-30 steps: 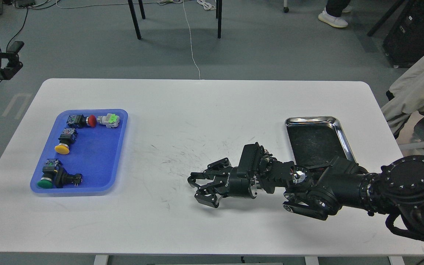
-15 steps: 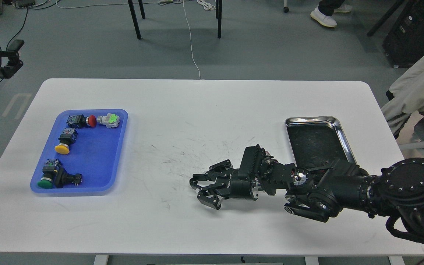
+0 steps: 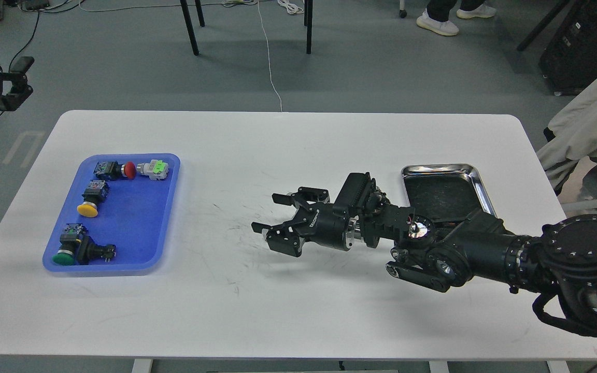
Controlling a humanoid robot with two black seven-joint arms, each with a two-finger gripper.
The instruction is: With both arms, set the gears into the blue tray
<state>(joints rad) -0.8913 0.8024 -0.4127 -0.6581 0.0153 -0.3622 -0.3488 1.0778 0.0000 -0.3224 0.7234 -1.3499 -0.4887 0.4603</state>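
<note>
The blue tray (image 3: 138, 223) lies on the left side of the white table and holds several push-button switches with red, yellow and green caps. No gears show anywhere in the head view. My right gripper (image 3: 268, 213) hovers over the middle of the table, well to the right of the blue tray. It is open, with nothing seen between its fingers. My left gripper (image 3: 14, 82) hangs off the table beyond its far left corner, its two fingers apart and empty.
A shiny silver metal tray (image 3: 477, 181) with a dark inside sits at the right, partly covered by my right arm. Scuff marks cross the table's middle. Chair legs, cables and a person's feet are on the floor beyond the table.
My right gripper has lifted off the table surface, shifted slightly toward the far left, and spread its fingers wider. The left arm has barely moved.
</note>
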